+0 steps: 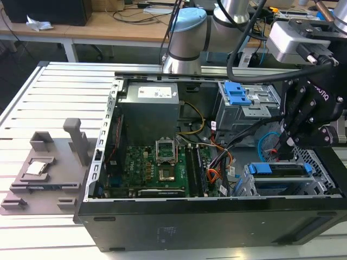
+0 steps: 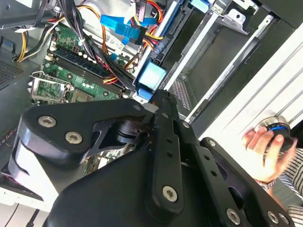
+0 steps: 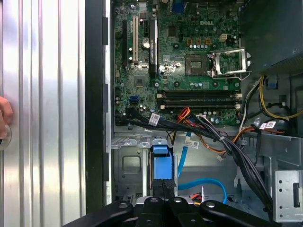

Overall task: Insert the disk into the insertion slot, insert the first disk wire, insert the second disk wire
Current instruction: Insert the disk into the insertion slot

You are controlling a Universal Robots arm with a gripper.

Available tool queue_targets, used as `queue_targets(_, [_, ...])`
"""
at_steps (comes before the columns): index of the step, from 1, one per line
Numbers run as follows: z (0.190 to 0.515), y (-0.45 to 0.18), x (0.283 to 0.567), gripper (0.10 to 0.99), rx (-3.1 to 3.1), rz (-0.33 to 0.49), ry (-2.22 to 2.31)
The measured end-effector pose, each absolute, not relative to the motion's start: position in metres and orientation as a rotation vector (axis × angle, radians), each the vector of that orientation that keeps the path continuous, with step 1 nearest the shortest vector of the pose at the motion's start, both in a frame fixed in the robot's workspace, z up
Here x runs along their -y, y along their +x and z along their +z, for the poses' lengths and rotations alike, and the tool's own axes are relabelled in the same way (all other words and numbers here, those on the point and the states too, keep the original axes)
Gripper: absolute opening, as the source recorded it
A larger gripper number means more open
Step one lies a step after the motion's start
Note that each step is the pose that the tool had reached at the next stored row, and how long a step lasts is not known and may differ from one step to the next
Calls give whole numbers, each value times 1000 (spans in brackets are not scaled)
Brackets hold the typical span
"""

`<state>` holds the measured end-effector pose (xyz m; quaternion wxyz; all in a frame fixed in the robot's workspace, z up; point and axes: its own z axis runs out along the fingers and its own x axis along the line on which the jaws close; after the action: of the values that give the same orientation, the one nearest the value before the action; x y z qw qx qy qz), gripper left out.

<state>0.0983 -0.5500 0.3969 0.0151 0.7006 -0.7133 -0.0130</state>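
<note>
The disk (image 1: 282, 171) is seated in the slot (image 1: 319, 161), at roughly 4 o'clock from the motherboard (image 1: 157, 162) in the exterior view. The tool (image 1: 284, 144) is parked just above it, pinched together, nothing gripped, as far as can be seen.

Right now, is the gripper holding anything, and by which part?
Nothing, as far as can be seen. The gripper hangs right at the disk's bright blue plastic carrier bracket, but it is pinched shut, not holding it.
</note>
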Motion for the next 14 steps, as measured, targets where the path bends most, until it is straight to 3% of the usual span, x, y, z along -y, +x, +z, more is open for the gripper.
queue_targets(14, [384, 109, 550, 106, 2217, -44, 2179])
